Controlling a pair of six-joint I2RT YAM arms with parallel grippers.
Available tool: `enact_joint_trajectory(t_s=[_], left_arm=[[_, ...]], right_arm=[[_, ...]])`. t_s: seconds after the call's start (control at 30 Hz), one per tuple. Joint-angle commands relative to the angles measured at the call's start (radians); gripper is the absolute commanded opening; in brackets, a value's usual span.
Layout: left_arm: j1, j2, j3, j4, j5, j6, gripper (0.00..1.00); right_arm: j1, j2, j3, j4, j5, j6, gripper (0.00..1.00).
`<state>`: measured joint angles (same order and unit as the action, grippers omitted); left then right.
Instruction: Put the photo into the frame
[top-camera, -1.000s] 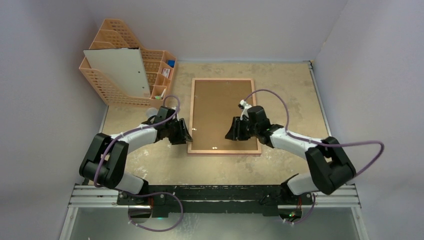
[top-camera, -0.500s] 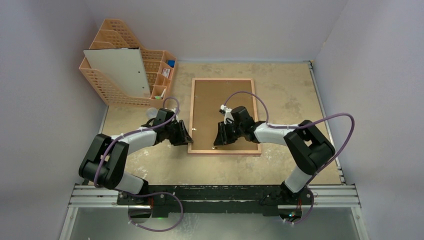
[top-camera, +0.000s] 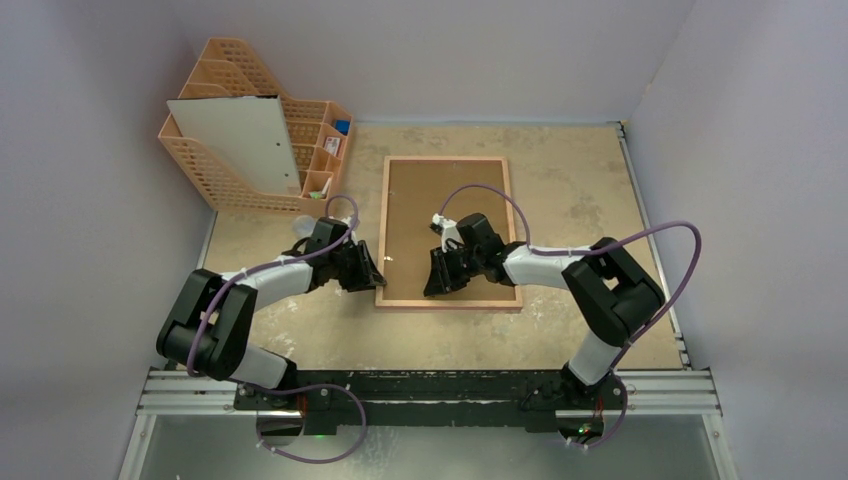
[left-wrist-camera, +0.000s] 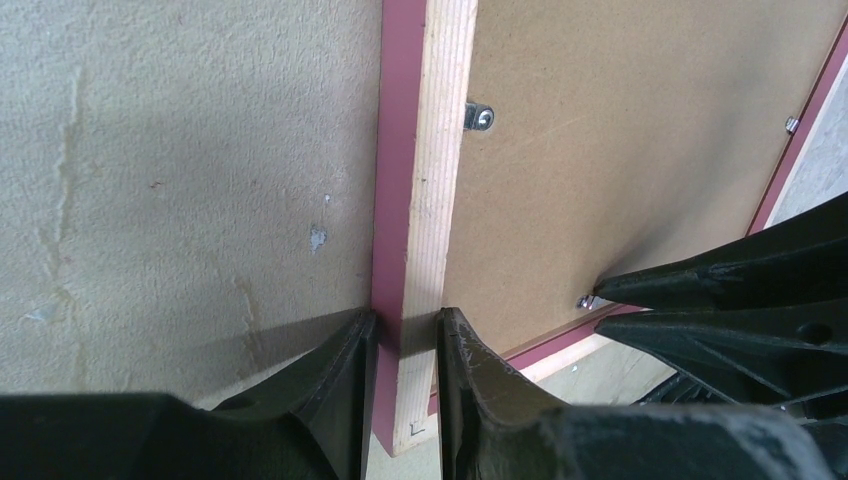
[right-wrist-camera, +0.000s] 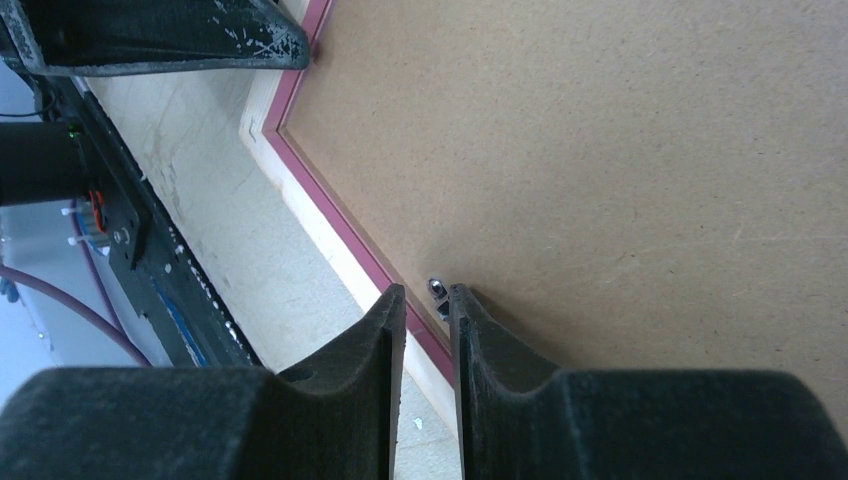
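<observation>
The frame (top-camera: 445, 160) lies face down mid-table with a brown backing board (top-camera: 445, 200) set in it. My left gripper (top-camera: 372, 278) is shut on the frame's left rail (left-wrist-camera: 440, 150) close to the near left corner, one finger on each side. My right gripper (top-camera: 432, 285) is over the board's near edge. Its jaws stand almost together around a small metal clip (right-wrist-camera: 437, 290) by the near rail (right-wrist-camera: 300, 200). The photo's printed side shows in no view. A white rectangular sheet (top-camera: 235, 145) leans in the rack; I cannot tell whether it is the photo.
An orange mesh file rack (top-camera: 200, 175) stands at the back left with small items in its compartments. Another metal clip (left-wrist-camera: 482, 117) sits on the board's left edge. Walls close in on the left, back and right. The arm rail runs along the near edge.
My right gripper has moved left and nearer across the backing board to the clip at its near edge. My left gripper has stayed on the left rail.
</observation>
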<state>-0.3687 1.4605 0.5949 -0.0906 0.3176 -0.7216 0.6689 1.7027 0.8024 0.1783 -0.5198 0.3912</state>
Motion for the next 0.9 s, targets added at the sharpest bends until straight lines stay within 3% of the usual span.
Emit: enact_joint_trajectory(t_s=[0.0,0.73,0.87], left_arm=[[0.001,0.038,-0.053,-0.078,-0.119,0.018,0.26],[0.001,0.057,-0.069,-0.028,-0.068,-0.008,0.25],[0.001,0.047,-0.067,-0.035,-0.074,-0.009,0.24]], right_arm=[[0.021,0.009,0.012,-0.071,-0.032,-0.045,0.26],[0.044,0.066,0.027,-0.045,-0.128,-0.013,0.25],[0.044,0.032,0.033,-0.060,-0.083,0.013,0.26]])
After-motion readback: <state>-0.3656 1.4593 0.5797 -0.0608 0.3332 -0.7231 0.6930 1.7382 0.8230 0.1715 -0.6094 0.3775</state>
